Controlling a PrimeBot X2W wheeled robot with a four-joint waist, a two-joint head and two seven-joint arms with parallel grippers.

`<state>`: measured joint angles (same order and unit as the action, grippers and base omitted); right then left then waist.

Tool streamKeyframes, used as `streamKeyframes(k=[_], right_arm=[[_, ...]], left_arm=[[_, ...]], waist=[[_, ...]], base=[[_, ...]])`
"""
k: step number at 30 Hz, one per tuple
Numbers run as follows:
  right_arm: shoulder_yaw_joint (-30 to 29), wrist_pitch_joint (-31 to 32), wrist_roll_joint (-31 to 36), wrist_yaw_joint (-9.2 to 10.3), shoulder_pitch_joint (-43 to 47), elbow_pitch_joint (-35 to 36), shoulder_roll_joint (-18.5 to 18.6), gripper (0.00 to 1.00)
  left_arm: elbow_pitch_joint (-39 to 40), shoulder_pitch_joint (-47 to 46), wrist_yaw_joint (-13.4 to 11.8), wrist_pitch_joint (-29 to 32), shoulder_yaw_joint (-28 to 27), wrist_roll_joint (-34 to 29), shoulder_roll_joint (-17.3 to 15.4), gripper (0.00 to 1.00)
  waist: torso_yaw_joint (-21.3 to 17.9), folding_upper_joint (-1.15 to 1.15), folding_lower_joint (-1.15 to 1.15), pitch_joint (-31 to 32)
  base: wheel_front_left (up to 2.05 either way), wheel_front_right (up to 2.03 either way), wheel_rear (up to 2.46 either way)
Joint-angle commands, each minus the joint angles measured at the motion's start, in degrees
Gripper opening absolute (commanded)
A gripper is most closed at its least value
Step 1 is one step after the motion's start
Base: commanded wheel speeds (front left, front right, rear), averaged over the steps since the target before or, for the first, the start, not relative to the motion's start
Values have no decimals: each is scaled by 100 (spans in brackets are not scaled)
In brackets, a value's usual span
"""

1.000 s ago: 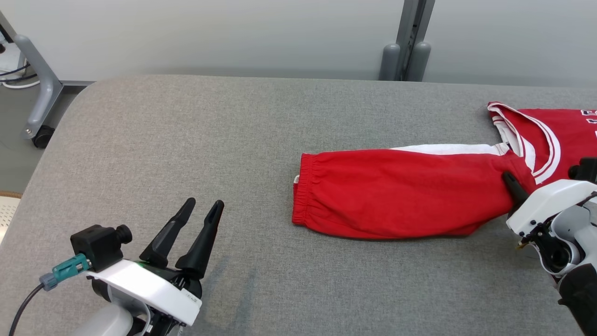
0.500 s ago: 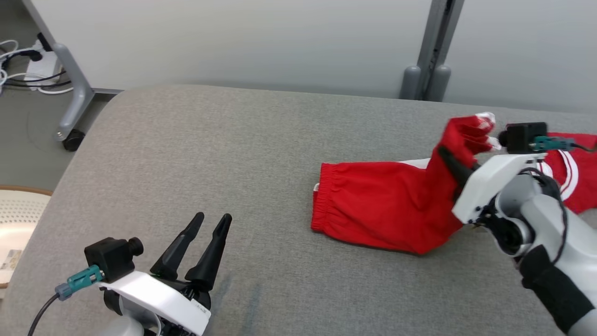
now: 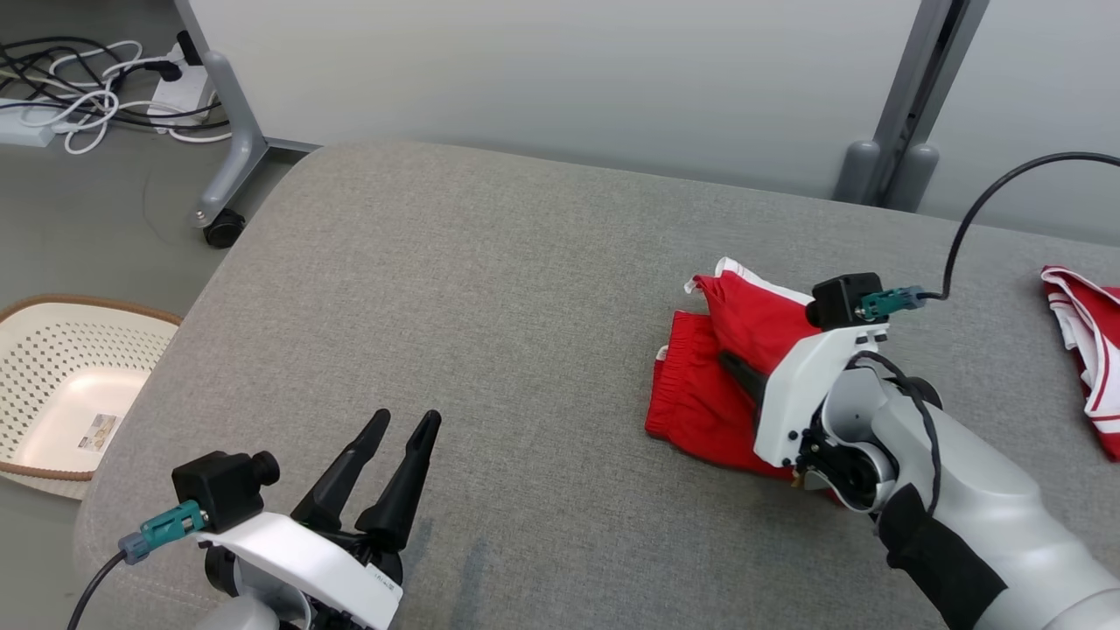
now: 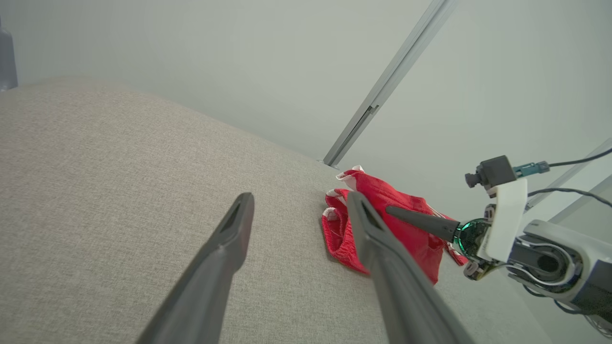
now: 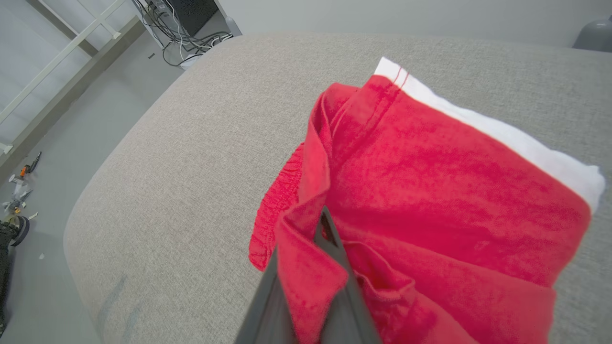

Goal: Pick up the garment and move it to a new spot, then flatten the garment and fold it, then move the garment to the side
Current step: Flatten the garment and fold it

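Grey fabric table [image 3: 455, 289]; pale wall [image 3: 542, 70] behind; cables [image 3: 79, 105] and basket [image 3: 87, 304] on floor [image 3: 105, 227].

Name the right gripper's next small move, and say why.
Probably lower and release. The right gripper is shut on a raised fold of the red garment, held over its lower layer near the elastic edge on the table, so the fold looks ready to lay down.
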<state>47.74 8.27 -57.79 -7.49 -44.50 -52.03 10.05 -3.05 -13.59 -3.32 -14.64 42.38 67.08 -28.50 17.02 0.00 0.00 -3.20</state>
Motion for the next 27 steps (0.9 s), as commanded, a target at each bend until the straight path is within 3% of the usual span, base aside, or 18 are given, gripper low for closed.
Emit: streamKeyframes(k=[1, 5, 6, 7, 8, 14, 20, 24, 27], right_arm=[[26, -56, -30, -1, -93, -33, -38, 0], [112, -83, -31, -1, -109, -131, -151, 0], [142, -97, -36, -1, -133, -157, -188, 18], [172, -140, -43, -1, -159, -154, -222, 71], [182, -189, -76, -1, -177, -136, -264, 100], [181, -512, -478, -1, 5, 464, -281, 100], [-87, -1180, -836, -1, 398, 1426, 519, 100], [-284, -1612, -565, -1, 659, 1310, 1036, 100], [-326, -1803, -280, -1, 775, 1058, 1120, 100]], left_arm=[[-20, 4, 36, -4, -34, -3, 3, 100], [-40, 41, 31, -12, -55, -7, 7, 100], [-45, 49, 29, -13, -53, -6, 12, 100], [-46, 46, 27, -14, -53, -8, 20, 100], [-45, 41, 27, -15, -54, -10, 23, 100], [-28, 93, -19, -20, -82, -16, 18, 100], [76, 239, -118, -44, -216, -98, 45, 100], [204, 354, -162, -54, -423, -311, 67, 100], [268, 431, -208, -54, -694, -659, 106, 100]], waist=[[34, 0, 0, -25], [29, 0, 0, -42], [14, 0, 0, -46], [-4, 0, 0, -51], [-26, 0, 0, -52], [-219, 0, 0, 39], [-403, 0, 0, 256], [-457, 0, 0, 316], [-462, 0, 0, 329]], base=[[0, 0, 0], [0, 0, 0], [0, 0, 0], [0, 0, 0], [0, 0, 0], [0, 0, 0], [0, 0, 0], [0, 0, 0], [0, 0, 0]])
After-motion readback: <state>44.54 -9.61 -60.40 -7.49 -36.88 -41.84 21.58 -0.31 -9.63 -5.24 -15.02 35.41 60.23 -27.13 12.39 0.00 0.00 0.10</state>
